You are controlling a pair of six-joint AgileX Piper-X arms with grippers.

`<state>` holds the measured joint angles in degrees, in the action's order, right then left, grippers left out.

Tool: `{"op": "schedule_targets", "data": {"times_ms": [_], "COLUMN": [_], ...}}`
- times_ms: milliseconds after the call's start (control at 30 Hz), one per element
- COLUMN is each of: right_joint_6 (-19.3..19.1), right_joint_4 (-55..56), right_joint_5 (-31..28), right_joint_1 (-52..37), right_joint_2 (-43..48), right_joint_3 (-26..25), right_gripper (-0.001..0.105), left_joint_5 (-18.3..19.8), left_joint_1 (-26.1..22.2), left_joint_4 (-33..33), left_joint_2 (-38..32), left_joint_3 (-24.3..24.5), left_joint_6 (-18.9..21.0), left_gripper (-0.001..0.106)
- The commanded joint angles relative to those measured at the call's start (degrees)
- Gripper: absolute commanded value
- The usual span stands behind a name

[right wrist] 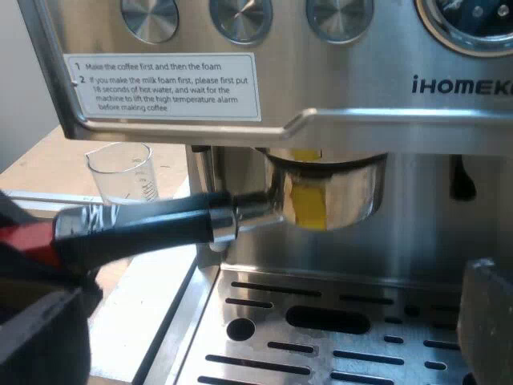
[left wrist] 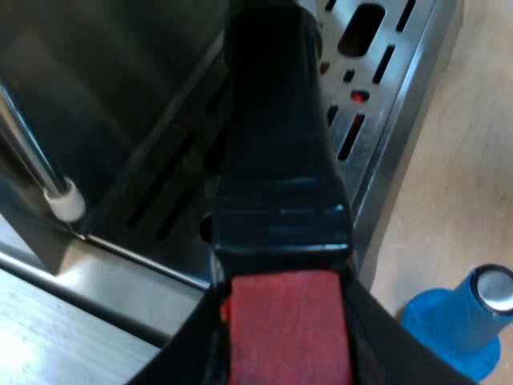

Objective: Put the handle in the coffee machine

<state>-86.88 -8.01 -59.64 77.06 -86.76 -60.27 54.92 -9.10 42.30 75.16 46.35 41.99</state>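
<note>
1. One step seemingly remains: locking; left claw (left wrist: 284,353) grips the handle (left wrist: 276,160) by its red end; its basket (right wrist: 329,196) sits under the espresso machine's (right wrist: 361,80) front.
2. Right claw (right wrist: 260,321) gapes empty; next, swing the handle tight.

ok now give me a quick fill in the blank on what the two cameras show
1. The left gripper holds the handle by its ___ end.
2. The tamper on the table is ___.
3. The right gripper is ___, holding nothing.
4. Beside the machine stands a clear measuring ___.
Missing words: red; blue; open; glass.
</note>
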Motion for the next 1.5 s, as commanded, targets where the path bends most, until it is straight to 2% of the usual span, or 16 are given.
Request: {"op": "schedule_targets", "data": {"times_ms": [33, 300, 467, 867, 933, 1100, 1267, 1500], "right_joint_6": [-0.8, -0.8, -0.8, -0.8, -0.8, -0.8, -0.8, -0.8], "right_joint_4": [-0.8, -0.8, -0.8, -0.3, 0.5, 1.1, 1.1, 1.1], "right_joint_5": [-0.5, -0.5, -0.5, -0.5, -0.5, -0.5, -0.5, -0.5], "right_joint_1": [-0.2, -0.2, -0.2, -0.2, -0.2, -0.2, -0.2, -0.2], "right_joint_2": [0.3, 0.3, 0.3, 0.3, 0.3, 0.3, 0.3, 0.3], "right_joint_3": [0.0, 0.0, 0.0, 0.0, 0.0, 0.0, 0.0, 0.0], "right_gripper": [0.094, 0.094, 0.094, 0.094, 0.094, 0.094, 0.094, 0.094], "left_joint_5": [4.1, 4.1, 5.9, 8.3, 10.5, 11.5, 15.0, 15.7], "left_joint_1": [0.0, 0.0, 0.0, 0.0, 0.0, 0.0, 0.0, 0.0], "left_joint_4": [0.3, 2.0, 4.2, 4.2, 3.8, 1.8, -0.8, -4.2], "left_joint_2": [-0.6, -0.6, -0.6, -2.0, -2.0, -2.0, -2.0, -2.0], "left_joint_3": [1.3, 3.4, 4.5, 4.6, 4.6, 4.6, 4.6, 4.6], "left_joint_6": [0.6, 0.3, -0.1, -0.3, -1.1, -1.1, -0.6, 0.5], "left_gripper": [0.0, 0.0, 0.0, 0.0, 0.0, 0.0, 0.0, 0.0]}}
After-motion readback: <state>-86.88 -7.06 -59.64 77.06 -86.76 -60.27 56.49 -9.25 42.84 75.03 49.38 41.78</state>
